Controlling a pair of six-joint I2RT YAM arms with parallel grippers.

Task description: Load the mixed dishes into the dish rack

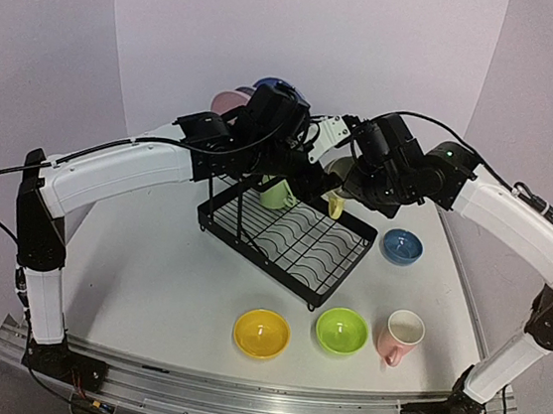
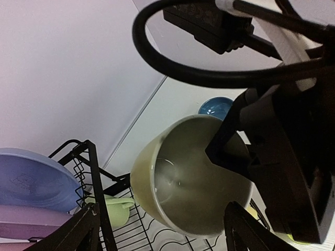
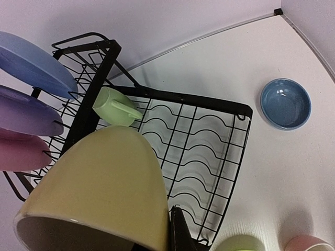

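My right gripper (image 3: 168, 236) is shut on the yellow mug (image 3: 104, 183), one finger (image 3: 180, 230) outside the wall and the other hidden inside. It holds the mug tilted above the black dish rack (image 1: 297, 244). My left gripper (image 2: 170, 232) stands open around the mug's mouth (image 2: 183, 178), its left fingertip (image 2: 86, 227) clear of the mug. A light green mug (image 1: 276, 193) lies in the rack's lower tray. Blue (image 3: 31, 63), lavender (image 3: 26, 112) and pink (image 3: 21, 151) plates stand at the rack's back end.
On the table in front of the rack sit a yellow bowl (image 1: 261, 332), a lime bowl (image 1: 341, 330) and a pink mug (image 1: 401, 336). A blue bowl (image 1: 402, 246) sits right of the rack. Both arms meet closely above the rack's rear.
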